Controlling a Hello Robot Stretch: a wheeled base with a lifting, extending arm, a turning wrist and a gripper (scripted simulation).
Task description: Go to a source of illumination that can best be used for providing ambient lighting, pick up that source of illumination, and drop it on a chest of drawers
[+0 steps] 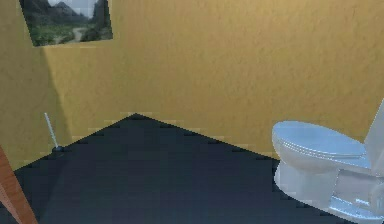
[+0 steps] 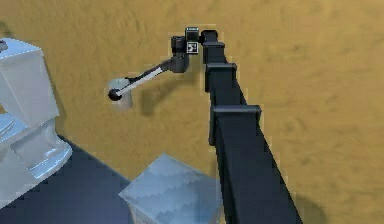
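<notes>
Nearest the arm side camera, the dark square-section arm (image 2: 235, 130) rises from six o'clock, narrowing in stepped, matte black segments toward twelve o'clock. At its far end sits one small white square with black marks (image 2: 186, 44). From that wrist the gripper (image 2: 118, 95) slants down toward eight o'clock, a dark body ending in one thin pale finger with a black rounded tip.

A small pale roundish patch (image 2: 128, 84) lies right at the fingertip against the mottled ochre wall (image 2: 300, 80). It is too small to name, and I cannot tell whether it is the source of illumination, or whether the gripper holds anything or merely lies in front of it.

At seven o'clock from the arm's base stands a pale blue-grey boxy container (image 2: 165, 190) with flat faces. A glossy white ceramic toilet (image 2: 25, 100) occupies nine o'clock.

In the forward view, the smooth dark floor (image 1: 150, 170) meets the ochre walls in a corner. A framed landscape painting (image 1: 68, 20) hangs at eleven o'clock, a thin pale-handled upright tool (image 1: 50, 130) stands at nine o'clock, and a brown wooden edge (image 1: 12, 190) crosses at eight o'clock.
</notes>
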